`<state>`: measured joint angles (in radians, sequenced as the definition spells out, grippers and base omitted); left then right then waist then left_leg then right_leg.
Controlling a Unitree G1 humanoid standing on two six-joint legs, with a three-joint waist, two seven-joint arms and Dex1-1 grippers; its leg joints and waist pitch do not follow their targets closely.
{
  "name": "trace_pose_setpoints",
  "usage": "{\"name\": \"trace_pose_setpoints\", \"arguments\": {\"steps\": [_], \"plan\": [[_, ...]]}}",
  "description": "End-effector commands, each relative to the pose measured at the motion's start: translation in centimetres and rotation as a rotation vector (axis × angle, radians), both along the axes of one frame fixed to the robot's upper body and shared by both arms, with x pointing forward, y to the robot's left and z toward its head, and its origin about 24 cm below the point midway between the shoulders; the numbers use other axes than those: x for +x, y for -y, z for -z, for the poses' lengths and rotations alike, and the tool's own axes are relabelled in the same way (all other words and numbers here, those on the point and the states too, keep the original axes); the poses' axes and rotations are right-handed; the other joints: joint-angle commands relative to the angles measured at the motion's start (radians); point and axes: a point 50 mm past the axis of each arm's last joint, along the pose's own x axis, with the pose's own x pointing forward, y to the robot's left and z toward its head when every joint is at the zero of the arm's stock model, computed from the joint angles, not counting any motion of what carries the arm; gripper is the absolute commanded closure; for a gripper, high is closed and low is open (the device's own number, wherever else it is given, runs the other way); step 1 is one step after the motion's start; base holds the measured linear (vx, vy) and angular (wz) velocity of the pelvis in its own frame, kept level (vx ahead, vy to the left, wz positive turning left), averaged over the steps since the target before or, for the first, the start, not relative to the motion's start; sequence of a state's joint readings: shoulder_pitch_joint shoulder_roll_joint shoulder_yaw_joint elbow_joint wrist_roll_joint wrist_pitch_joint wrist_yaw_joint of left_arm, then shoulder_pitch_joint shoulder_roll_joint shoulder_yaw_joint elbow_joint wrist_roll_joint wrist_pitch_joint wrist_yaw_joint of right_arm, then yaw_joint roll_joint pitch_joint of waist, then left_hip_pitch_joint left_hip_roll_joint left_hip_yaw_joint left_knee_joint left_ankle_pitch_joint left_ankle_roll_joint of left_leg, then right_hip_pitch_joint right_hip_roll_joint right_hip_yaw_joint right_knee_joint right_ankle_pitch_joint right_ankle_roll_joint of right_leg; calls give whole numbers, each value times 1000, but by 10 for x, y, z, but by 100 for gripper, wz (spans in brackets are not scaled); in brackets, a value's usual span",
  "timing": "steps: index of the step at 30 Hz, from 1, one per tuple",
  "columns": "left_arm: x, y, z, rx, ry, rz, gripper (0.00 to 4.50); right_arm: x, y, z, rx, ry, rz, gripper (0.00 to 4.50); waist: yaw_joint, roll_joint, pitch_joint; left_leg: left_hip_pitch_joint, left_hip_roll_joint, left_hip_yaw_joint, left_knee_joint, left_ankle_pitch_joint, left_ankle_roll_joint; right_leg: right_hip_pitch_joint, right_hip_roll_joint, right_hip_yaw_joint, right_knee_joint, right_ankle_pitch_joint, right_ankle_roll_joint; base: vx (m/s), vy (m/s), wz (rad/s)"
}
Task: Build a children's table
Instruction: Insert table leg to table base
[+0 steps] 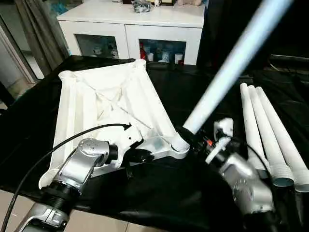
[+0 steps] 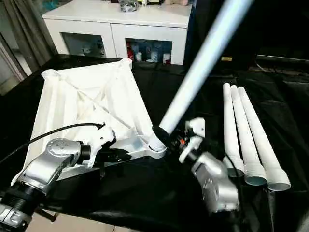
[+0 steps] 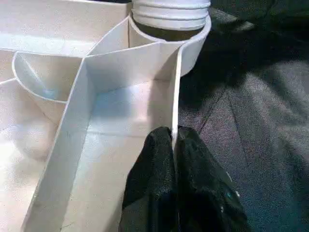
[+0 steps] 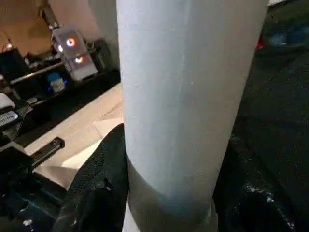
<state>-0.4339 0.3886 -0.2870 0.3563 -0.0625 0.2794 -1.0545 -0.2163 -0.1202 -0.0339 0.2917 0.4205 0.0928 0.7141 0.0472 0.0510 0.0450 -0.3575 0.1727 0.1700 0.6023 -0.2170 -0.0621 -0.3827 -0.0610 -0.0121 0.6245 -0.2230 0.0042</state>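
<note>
— What do the head views give you?

— The tabletop (image 1: pixel 104 104) lies ribbed side up on the black-draped desk (image 1: pixel 159 193), its long axis running from about 7 o'clock near the robot to 1 o'clock toward the white cabinet (image 1: pixel 133 29). At its near corner, at 5 o'clock on the top, a leg (image 1: pixel 231 65) stands in the socket (image 1: pixel 179 143) and leans away, its long axis rising toward 1 o'clock. The right hand (image 1: pixel 195 135) is clamped on that leg just above its threaded end. Three more legs (image 1: pixel 270 135) lie side by side on the desk at 3 o'clock, touching one another, narrow ends pointing away to 11 o'clock, wide open ends toward the robot.

— And the left hand (image 1: pixel 140 155)?

— It sits at the tabletop's near edge, beside the socket.

— The left wrist view?

— The black fingers (image 3: pixel 154 188) are pressed together on the thin upright rim of the tabletop (image 3: pixel 120 111), one each side. The leg's ribbed end (image 3: pixel 169 12) sits in the round socket beyond.

— The right wrist view?

— The leg (image 4: pixel 188 96) runs upright between the two dark fingers (image 4: pixel 104 183), gripped from both sides.
</note>
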Motion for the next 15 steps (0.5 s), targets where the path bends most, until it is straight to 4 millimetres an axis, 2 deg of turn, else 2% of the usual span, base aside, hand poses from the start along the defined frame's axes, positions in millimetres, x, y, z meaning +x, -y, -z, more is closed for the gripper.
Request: {"name": "trace_pose_setpoints", "arguments": {"steps": [1,7,12,15], "plan": [[5,-3,-1,-23,18,-57,450,-8,10,21,-65,-68,65,261,2,-14,-43,0,48,-15,-87,-195,27,27,-75,37,-93,-247,-217,0,0,0],[8,-3,-3,-18,32,-64,450,-11,12,20,-156,43,137,261,7,-14,-42,0,49,-16,-90,-201,21,25,-75,39,-96,-271,-201,0,0,0],[10,-3,-3,-13,35,-62,450,-12,12,18,-179,87,159,261,7,-13,-46,-2,48,-15,-89,-170,37,29,-72,37,-90,-186,-214,0,0,0],[10,-4,-3,-5,31,-50,450,-12,10,22,-228,74,105,261,8,-11,-45,-1,48,-15,-90,-170,42,30,-72,36,-91,-176,-220,0,0,0]]}}
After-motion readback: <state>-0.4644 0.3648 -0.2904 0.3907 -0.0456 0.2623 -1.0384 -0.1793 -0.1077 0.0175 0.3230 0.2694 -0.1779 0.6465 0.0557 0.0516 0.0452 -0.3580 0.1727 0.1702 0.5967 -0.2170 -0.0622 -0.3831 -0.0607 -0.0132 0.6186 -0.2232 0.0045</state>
